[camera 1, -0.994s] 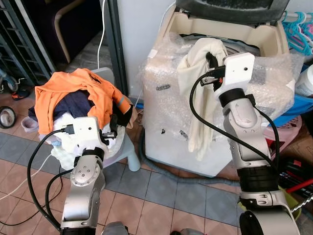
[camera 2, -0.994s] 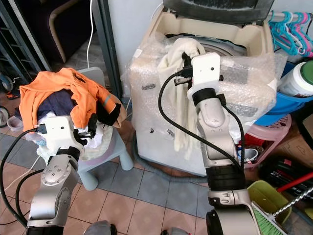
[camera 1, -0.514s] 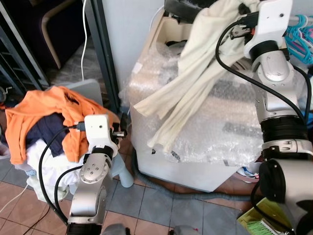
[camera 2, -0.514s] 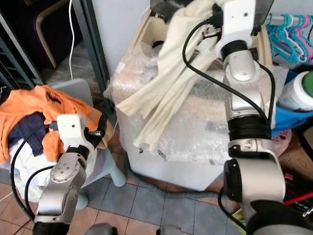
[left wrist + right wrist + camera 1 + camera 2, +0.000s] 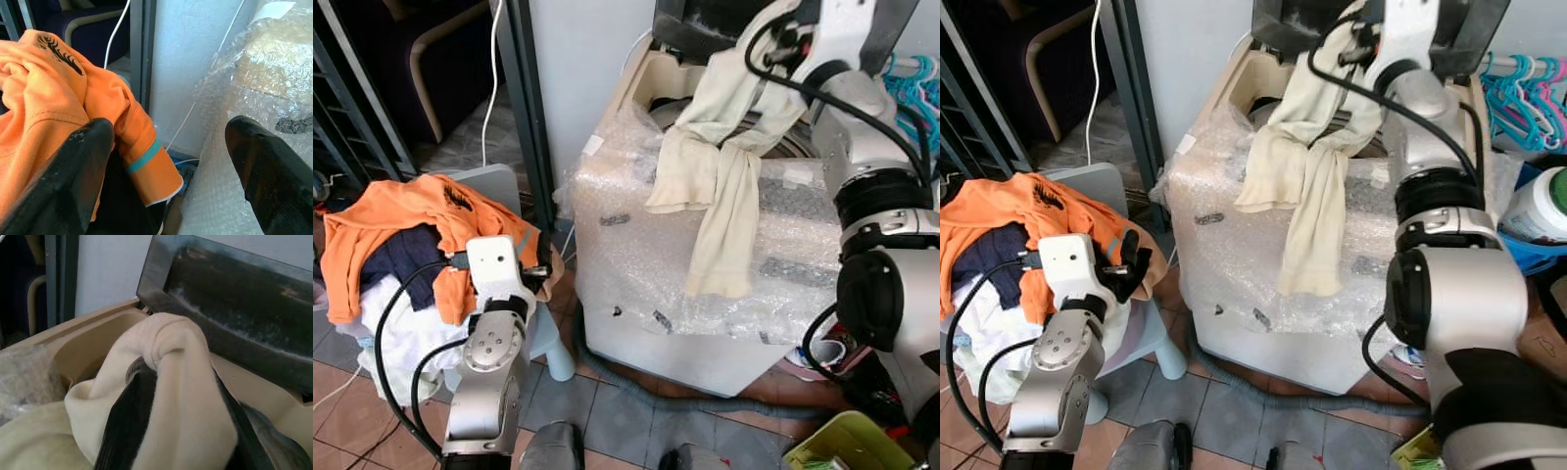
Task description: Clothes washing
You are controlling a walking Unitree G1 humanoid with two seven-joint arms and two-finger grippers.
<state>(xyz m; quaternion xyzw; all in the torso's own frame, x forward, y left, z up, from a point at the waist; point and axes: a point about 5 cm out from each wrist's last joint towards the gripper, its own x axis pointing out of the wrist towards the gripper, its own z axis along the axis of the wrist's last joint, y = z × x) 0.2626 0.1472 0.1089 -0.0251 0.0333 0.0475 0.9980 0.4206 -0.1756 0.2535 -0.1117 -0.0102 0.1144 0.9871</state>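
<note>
My right gripper (image 5: 783,37) is raised over the washing machine's open tub, shut on a cream garment (image 5: 724,166). In the right wrist view the cloth (image 5: 181,377) wraps over the black fingers (image 5: 128,431). The garment's loose ends hang over the front of the washing machine (image 5: 636,225), which is wrapped in bubble wrap. Its dark lid (image 5: 705,24) stands up behind. At the left an orange shirt (image 5: 401,211) tops a pile of clothes on a pale stool. My left gripper (image 5: 543,269) is open beside that pile with nothing between its fingers (image 5: 73,181).
A dark metal door post (image 5: 524,108) stands between the pile and the machine. A grey hose (image 5: 636,387) lies on the tiles at the machine's foot. Turquoise hangers (image 5: 915,83), a white jar with a green lid (image 5: 1547,201) and a green bin (image 5: 847,446) crowd the right side.
The right gripper has carried the cream garment from the machine's front up over the tub, and its ends have swung back down. The camera view shifted. The left gripper stays by the pile.
</note>
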